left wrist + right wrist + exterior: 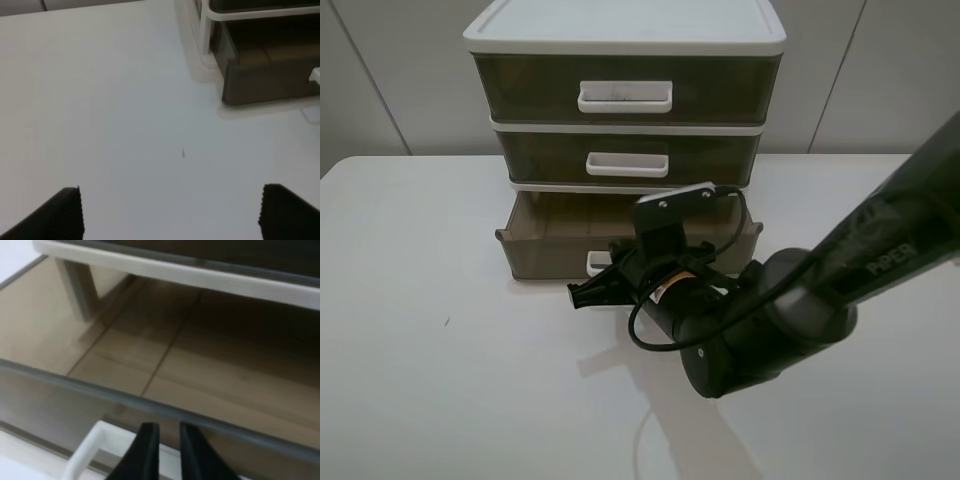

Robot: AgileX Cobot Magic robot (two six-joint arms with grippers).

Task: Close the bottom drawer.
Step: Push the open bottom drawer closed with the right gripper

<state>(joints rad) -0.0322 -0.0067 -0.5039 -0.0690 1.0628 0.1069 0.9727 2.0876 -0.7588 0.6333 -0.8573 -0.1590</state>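
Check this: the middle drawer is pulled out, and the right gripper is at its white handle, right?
No. The bottom drawer is the one pulled out; the middle drawer is closed, as the exterior high view shows. The right gripper is at its white handle.

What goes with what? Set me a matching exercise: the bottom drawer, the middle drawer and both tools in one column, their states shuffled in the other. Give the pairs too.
Things
1. bottom drawer
2. middle drawer
3. left tool
4. right tool

States
A. fingers wide apart, above the bare table
B. shut, flush with the frame
C. pulled out, inside showing
D. fingers nearly together, at the white handle

Pairs: 1-C, 2-B, 3-A, 4-D
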